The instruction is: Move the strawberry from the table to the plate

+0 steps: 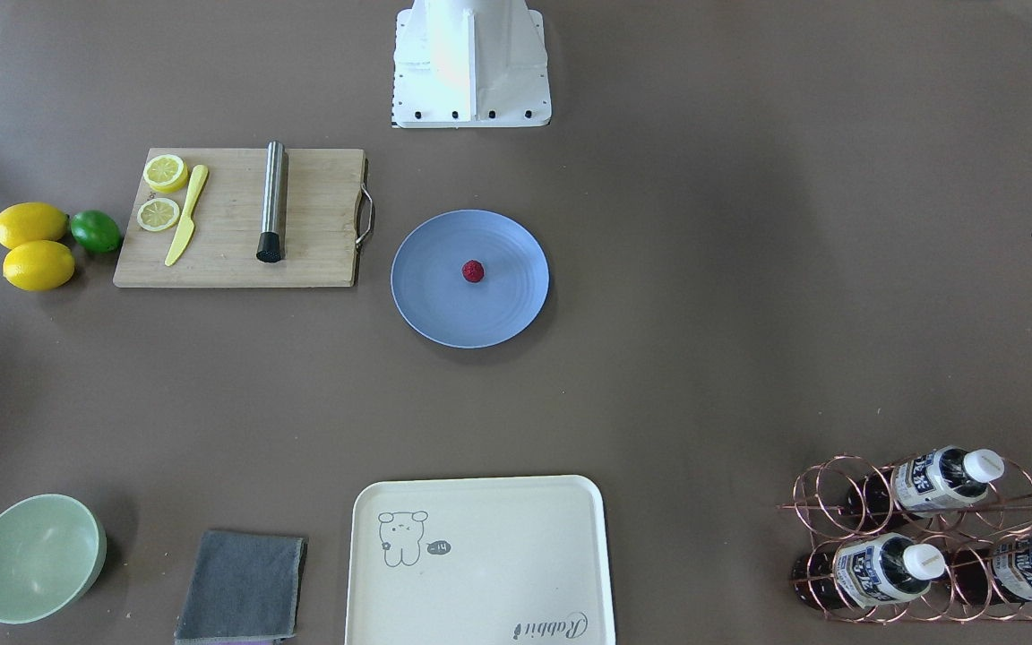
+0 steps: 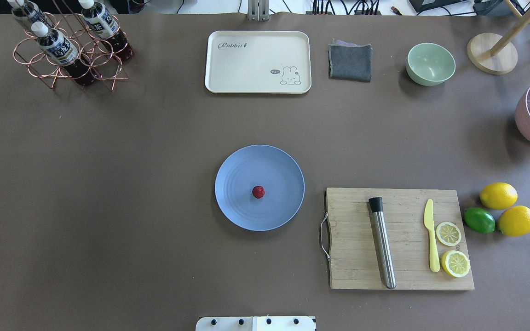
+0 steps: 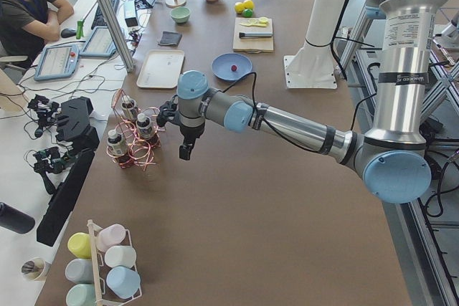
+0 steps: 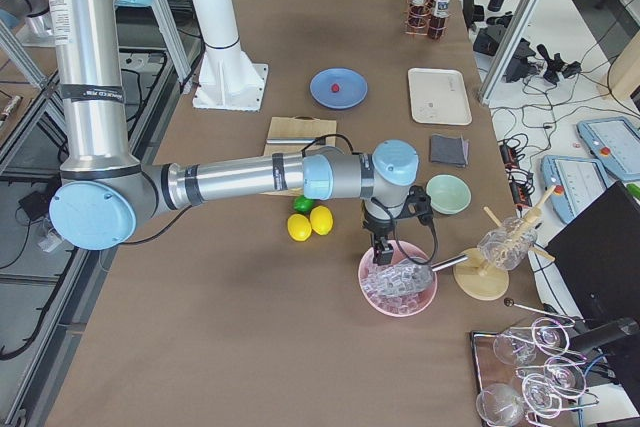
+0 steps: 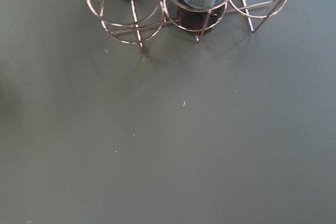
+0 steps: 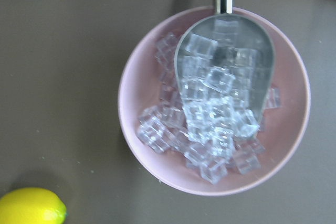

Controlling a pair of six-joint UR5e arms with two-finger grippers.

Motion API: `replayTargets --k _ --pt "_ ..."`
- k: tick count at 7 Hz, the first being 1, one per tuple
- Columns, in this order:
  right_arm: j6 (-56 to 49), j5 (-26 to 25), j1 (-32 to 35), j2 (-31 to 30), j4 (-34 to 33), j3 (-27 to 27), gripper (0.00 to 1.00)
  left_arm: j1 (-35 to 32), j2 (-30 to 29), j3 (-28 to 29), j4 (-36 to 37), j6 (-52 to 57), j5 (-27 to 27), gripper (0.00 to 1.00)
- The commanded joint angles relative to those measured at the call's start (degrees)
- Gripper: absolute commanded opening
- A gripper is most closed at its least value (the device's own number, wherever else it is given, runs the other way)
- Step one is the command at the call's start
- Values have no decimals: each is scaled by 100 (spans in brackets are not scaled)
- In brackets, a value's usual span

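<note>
The strawberry (image 2: 258,192) is seen sat about dead centre on the blue plate (image 2: 237,207) in the middle of the table (image 2: 108,184), cutting board (image 2: 352,248) at its 4 o'clock in the overhead view. The left gripper (image 3: 185,150) is held by the bottle rack (image 3: 133,141), the right gripper (image 4: 380,250) over the pink ice bowl (image 4: 372,302); fingers apart or together can't be told for either

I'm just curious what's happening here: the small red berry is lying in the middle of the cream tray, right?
Not quite. The strawberry lies in the middle of the light-blue plate, not the cream tray, which sits farther across the table. The overhead exterior view shows this.
</note>
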Motion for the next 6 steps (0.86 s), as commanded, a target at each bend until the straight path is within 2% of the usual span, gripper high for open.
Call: replayTargets --k 1,5,6 --pt "-701 60 654 -317 -74 -92 100 -359 228 70 0 201 -421 97" --pt "-693 51 673 -362 -56 -108 100 -492 326 280 -52 210 -134 97" --pt "-684 60 673 -371 -56 -91 100 -666 326 176 -61 210 -141 97"
